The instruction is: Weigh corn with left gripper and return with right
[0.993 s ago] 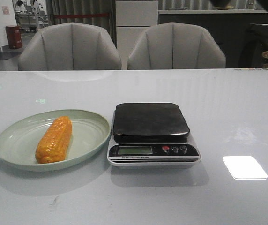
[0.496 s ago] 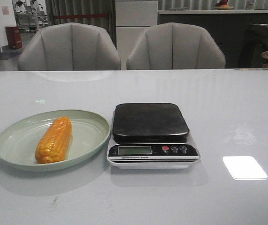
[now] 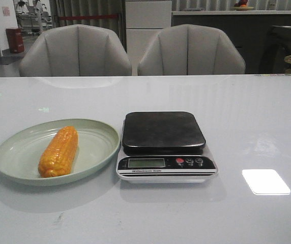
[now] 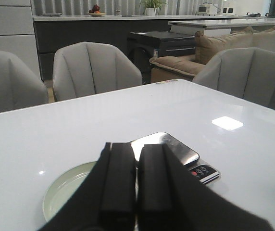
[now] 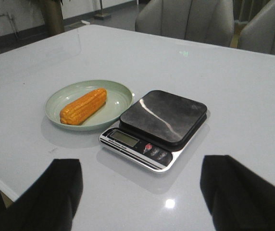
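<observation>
Nothing is grasped yet: the corn (image 3: 58,151) lies on the plate (image 3: 13,152) at lower left, beside the empty scale (image 3: 163,132). The left gripper (image 4: 136,185) has fingers together; the right gripper (image 5: 140,192) fingers stand apart. Next, the left must open and descend over the cob.

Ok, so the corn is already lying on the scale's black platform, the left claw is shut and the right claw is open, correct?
Not quite. The corn lies on the green plate beside the scale, as the front view shows; the platform is bare. The left claw is shut and the right claw open, as you said.
</observation>
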`<state>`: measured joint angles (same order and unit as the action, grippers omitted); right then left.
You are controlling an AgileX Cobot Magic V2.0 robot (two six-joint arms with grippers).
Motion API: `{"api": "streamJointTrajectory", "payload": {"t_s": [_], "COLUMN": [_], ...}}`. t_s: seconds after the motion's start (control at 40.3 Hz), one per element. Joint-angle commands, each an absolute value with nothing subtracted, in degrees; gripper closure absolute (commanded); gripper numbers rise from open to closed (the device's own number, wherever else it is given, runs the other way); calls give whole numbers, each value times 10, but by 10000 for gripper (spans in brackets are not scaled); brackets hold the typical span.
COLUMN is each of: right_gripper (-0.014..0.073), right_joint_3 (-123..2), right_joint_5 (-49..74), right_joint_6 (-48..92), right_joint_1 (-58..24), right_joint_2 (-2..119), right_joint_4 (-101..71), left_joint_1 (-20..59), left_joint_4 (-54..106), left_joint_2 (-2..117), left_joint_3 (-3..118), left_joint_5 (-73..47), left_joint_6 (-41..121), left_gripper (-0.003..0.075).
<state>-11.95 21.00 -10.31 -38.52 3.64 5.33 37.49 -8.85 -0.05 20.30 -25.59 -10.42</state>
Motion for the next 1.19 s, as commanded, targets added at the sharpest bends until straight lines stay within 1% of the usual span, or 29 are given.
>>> {"api": "streamJointTrajectory", "payload": {"t_s": [0.0, 0.05, 0.124, 0.174, 0.223, 0.248, 0.348, 0.968, 1.067, 1.167], "right_gripper": [-10, 18, 145, 273, 430, 478, 424, 428, 428, 428], "right_joint_3": [-125, -124, -124, -124, -124, -124, -124, -124, -124, -124], "right_joint_5": [124, 124, 126, 125, 124, 123, 125, 127, 127, 127], "right_joint_6": [-97, -97, -97, -97, -97, -97, -97, -97, -97, -97], "right_joint_1": [-382, -382, -382, -382, -382, -382, -382, -382, -382, -382], "right_joint_2": [42, 42, 42, 42, 42, 42, 42, 42, 42, 42], "right_joint_4": [66, 66, 66, 66, 66, 66, 66, 66, 66, 66], "left_joint_1": [378, 378, 378, 378, 378, 378, 378, 377, 350, 293], "left_joint_4": [-90, -90, -90, -90, -90, -90, -90, -90, -89, -89], "left_joint_2": [6, 6, 6, 6, 6, 6, 6, 6, 6, 6], "left_joint_3": [218, 218, 218, 218, 218, 218, 218, 218, 213, 198], "left_joint_5": [-210, -210, -210, -210, -210, -210, -210, -210, -210, -206], "left_joint_6": [-107, -107, -107, -107, -107, -107, -107, -107, -107, -107], "left_gripper": [588, 588, 588, 588, 588, 588, 588, 588, 588, 588]}}
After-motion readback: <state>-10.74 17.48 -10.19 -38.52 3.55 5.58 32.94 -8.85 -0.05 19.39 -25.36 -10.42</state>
